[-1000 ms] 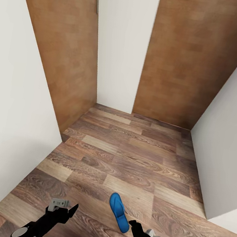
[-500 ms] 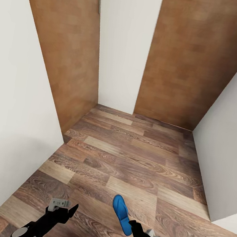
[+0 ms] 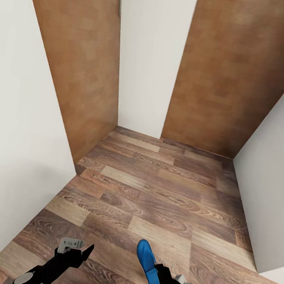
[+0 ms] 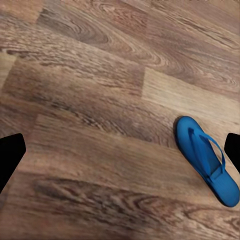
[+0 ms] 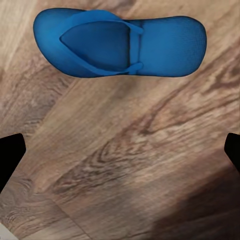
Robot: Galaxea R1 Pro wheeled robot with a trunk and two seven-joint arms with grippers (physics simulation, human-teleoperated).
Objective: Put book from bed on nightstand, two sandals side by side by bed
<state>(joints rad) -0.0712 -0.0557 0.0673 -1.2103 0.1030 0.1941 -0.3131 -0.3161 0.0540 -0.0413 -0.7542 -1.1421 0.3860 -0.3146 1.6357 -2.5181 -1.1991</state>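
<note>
One small flat bright blue flip-flop sandal (image 3: pixel 148 265) lies strap-side up on the light multi-tone wood plank floor (image 3: pixel 165 196), low in the head view and just ahead of the robot; the right arm's black two-finger gripper (image 3: pixel 162 275) hangs just beside the sandal's near end, and whether it touches the sandal cannot be told; the right wrist view shows the same sandal (image 5: pixel 120 43) lying crosswise beyond the fingertips (image 5: pixel 10 157), which stand wide apart at the two edges of that view with bare planks between them, so this gripper is spread open and has hold of nothing; the left arm's black two-finger gripper (image 3: pixel 81 254) hovers over the floor on the other side of the robot, apart from the sandal, and the left wrist view shows its dark fingertips (image 4: pixel 10 157) likewise far apart with only planks between them, the sandal (image 4: pixel 206 160) lying off toward one fingertip; it too is open and carries nothing; beyond the sandal the floor runs into a narrow alcove between white walls (image 3: pixel 14 130), closed at the far end by two tan wooden doors (image 3: pixel 232 74) that stand either side of a white strip of wall (image 3: pixel 149 55); each door carries a slim grey handle (image 3: pixel 119 3) near its upper edge.
</note>
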